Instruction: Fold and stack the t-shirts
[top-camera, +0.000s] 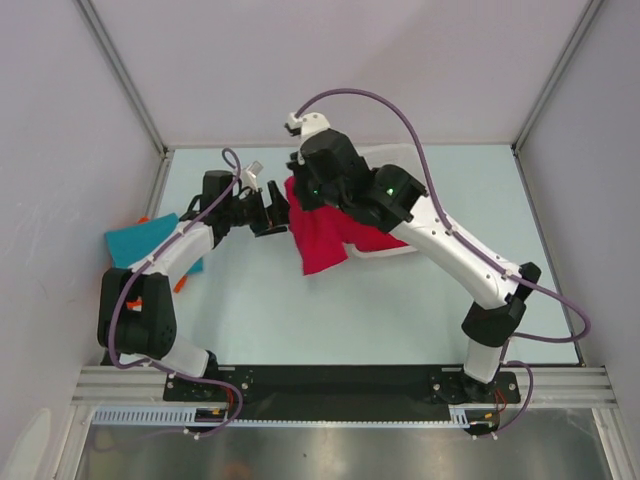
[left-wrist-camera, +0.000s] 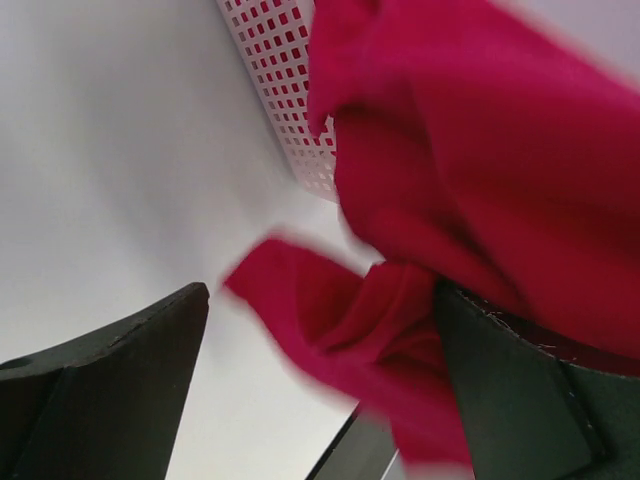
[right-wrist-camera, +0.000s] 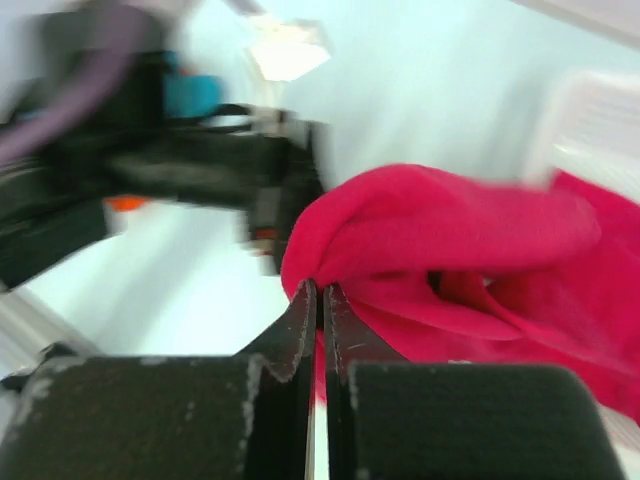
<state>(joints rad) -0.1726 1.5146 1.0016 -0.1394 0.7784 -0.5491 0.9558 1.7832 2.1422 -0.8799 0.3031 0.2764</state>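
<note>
— How do the arms stand?
— The right arm (top-camera: 445, 245) reaches far up-left over the desk (top-camera: 350, 310). The left arm (top-camera: 185, 240) stretches right to meet it.
— And the grip?
— The right wrist view shows the right fingers (right-wrist-camera: 312, 300) pressed together on a fold of the crimson t-shirt (top-camera: 322, 245), which hangs beside the white mesh basket (left-wrist-camera: 280, 60). The left wrist view shows the left fingers (left-wrist-camera: 150, 345) spread wide with the red cloth between them.
— Anything only from above?
— Most of the teal t-shirt (top-camera: 140, 240), at the desk's left edge.
</note>
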